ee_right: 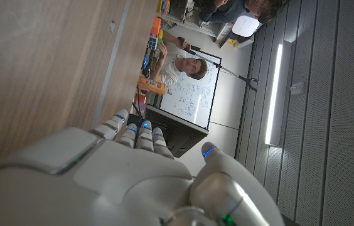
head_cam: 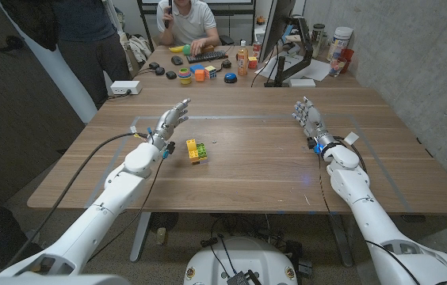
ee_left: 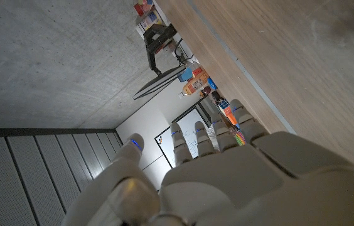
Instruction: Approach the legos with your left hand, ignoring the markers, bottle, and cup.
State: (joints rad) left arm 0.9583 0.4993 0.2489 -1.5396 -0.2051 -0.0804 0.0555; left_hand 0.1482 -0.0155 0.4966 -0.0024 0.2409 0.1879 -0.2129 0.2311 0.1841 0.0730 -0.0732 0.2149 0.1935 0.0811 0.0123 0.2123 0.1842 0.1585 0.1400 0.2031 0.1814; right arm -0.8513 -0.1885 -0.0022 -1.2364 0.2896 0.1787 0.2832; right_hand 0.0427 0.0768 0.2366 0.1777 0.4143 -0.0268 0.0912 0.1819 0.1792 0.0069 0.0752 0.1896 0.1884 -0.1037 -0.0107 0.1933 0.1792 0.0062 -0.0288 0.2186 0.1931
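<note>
A small cluster of legos (head_cam: 196,150), yellow, green and orange, lies on the wooden table (head_cam: 263,170) left of centre. My left hand (head_cam: 172,120) hovers just behind and to the left of them, fingers apart and holding nothing. The palm of that hand (ee_left: 227,176) fills the lower part of the left wrist view, fingers straight. My right hand (head_cam: 307,115) stands open over the right half of the table, far from the legos; the palm of my right hand (ee_right: 127,176) shows in the right wrist view.
A person sits behind the far table (head_cam: 231,75), which carries a keyboard, bottles, toys, a monitor and a white box (head_cam: 124,87). Another person stands at the back left. Pale tape lines (head_cam: 231,118) mark the tabletop.
</note>
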